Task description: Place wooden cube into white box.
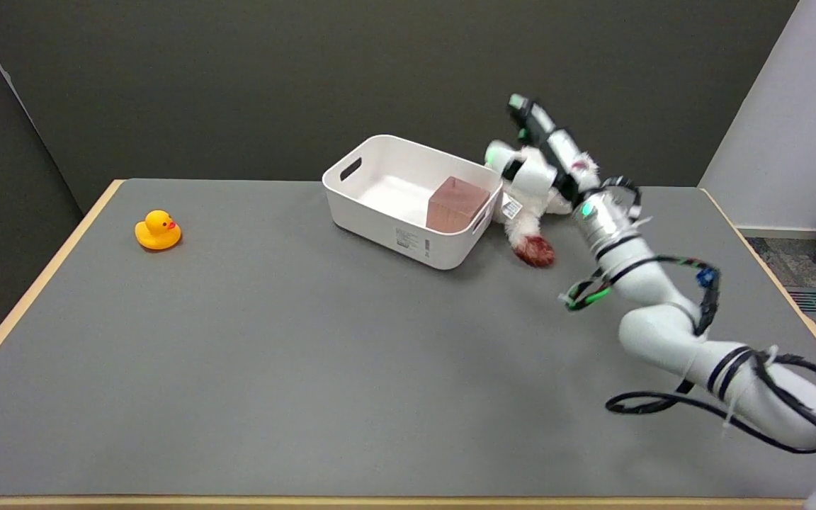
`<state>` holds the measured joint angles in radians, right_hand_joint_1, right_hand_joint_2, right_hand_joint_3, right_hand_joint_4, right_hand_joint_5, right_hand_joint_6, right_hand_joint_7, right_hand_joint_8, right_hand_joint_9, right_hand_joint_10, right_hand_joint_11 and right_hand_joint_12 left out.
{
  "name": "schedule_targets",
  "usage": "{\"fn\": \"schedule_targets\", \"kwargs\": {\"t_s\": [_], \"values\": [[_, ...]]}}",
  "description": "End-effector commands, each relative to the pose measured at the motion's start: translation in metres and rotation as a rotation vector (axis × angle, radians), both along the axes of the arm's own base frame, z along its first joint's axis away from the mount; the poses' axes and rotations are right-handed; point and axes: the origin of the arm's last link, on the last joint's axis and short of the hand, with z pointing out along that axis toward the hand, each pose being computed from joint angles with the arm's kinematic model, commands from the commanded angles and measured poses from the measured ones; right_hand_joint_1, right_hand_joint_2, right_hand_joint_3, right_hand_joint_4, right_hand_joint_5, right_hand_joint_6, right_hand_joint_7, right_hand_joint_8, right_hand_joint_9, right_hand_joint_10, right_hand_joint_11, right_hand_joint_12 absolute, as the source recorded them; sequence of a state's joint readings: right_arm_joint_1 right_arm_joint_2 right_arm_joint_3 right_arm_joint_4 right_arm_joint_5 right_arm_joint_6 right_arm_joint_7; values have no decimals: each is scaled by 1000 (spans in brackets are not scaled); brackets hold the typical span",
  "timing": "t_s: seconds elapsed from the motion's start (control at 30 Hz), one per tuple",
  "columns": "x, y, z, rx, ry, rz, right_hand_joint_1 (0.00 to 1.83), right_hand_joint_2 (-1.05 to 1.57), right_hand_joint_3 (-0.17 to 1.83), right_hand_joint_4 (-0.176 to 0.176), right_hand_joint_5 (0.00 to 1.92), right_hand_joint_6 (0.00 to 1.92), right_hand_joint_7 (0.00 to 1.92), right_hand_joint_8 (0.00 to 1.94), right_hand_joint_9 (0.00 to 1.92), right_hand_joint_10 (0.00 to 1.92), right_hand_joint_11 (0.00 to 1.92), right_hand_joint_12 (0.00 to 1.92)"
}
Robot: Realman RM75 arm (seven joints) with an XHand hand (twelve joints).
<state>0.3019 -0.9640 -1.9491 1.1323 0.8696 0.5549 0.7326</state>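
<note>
Wooden cube (456,205): inside the white box (380,212), against its right-hand end wall, free of any grip.
White box: on the counter (273,340), long axis running from far left to near right.
Robot hand (537,159): just beside the box's right end, raised, fingers apart, holding nothing.
Key relation: cube lies left of the robot hand, box wall between them.
Stuffed toy (532,237): under the robot hand.
Rubber duck (158,230): well apart, far left.
Judgement: placement looks complete.

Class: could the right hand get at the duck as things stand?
Probably not easily: the right hand hangs beside the box at the far right, while the duck sits far left, and the box stands between them.
</note>
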Motion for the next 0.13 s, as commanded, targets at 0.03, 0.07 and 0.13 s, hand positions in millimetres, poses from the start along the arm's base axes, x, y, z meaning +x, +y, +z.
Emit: {"fn": "schedule_targets", "kwargs": {"t_s": [0.03, 0.07, 0.13], "values": [[267, 12, 4, 66, 229, 526, 286, 636, 871, 13, -1, 193, 0, 154, -1, 192, -1, 679], [262, 10, 9, 60, 215, 506, 286, 654, 850, 12, -1, 178, -1, 125, -1, 156, -1, 633], [242, 6, 23, 34, 192, 451, 282, 655, 856, 13, -1, 169, -1, 109, -1, 140, -1, 625]]}}
